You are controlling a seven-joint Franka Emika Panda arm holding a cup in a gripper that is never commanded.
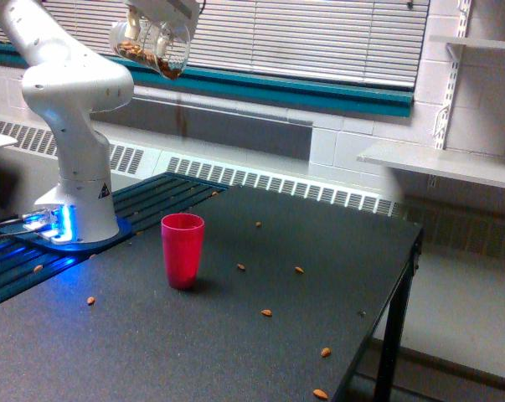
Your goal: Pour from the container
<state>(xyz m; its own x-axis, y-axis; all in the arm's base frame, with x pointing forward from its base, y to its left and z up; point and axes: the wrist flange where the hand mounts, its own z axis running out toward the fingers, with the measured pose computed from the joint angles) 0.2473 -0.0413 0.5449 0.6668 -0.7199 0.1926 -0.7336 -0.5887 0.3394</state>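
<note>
The tool [156, 10] is pinching the container [152, 48], tilting it high above the counter [336, 276], well over the red cup [182, 249]. Pouring well likely means lowering toward the cup's mouth, since nuts [266, 312] are lying scattered toward the edge.

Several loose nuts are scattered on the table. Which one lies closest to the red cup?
The nut just to the exterior view's right of the red cup, level with its lower half. The others lie farther off: one behind, one farther right, one out left.
</note>
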